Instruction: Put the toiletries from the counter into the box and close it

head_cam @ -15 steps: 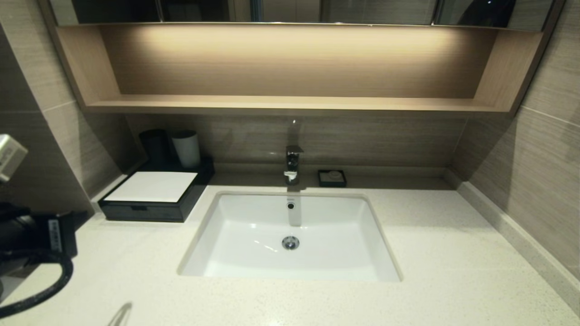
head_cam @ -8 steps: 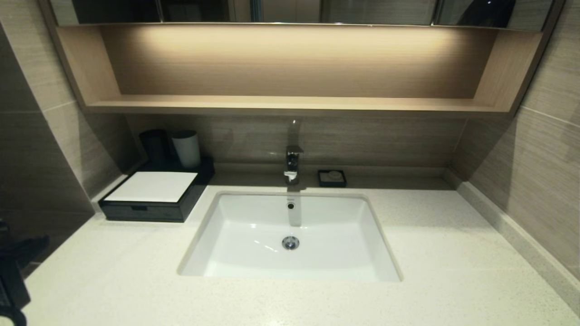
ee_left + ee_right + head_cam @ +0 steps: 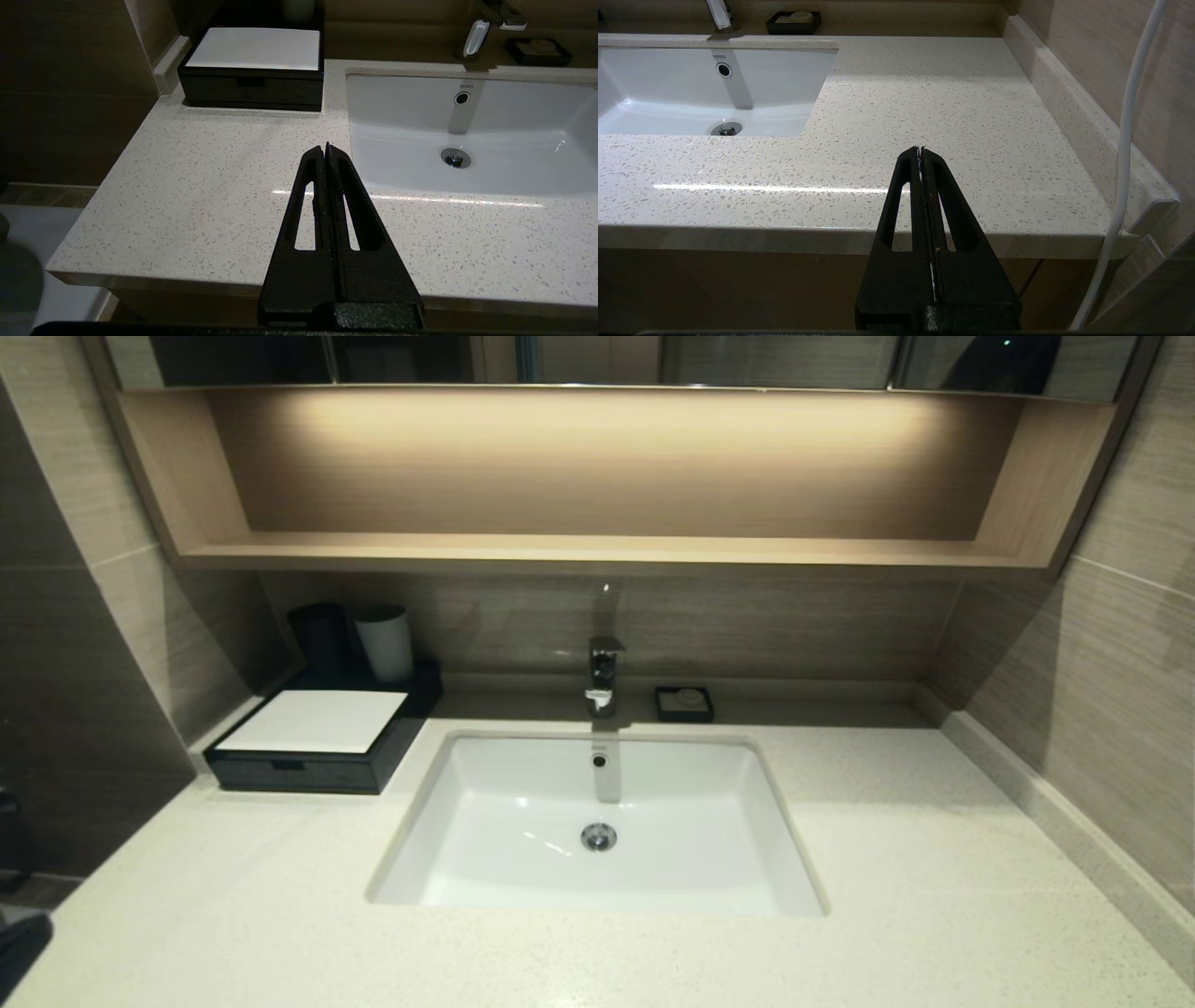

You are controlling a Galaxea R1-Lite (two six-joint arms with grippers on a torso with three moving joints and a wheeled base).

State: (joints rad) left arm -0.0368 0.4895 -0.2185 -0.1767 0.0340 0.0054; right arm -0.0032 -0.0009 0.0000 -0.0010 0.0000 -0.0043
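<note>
Head view is hardly showing the arms; left gripper [image 3: 325, 151] and right gripper [image 3: 920, 154] are hanging squeezed together, holding nothing, at the counter's [image 3: 233, 896] front edge

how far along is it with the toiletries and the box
It looks finished. No packets show on the counter, and the box beside the sink has its drawer flush. Nothing is in hand: the left gripper and right gripper are shut and empty. Nothing visible remains.

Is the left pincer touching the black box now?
Apart. In the left wrist view the shut left pincer ends over the counter, and a wide strip of bare stone lies between its tips and the box.
</note>
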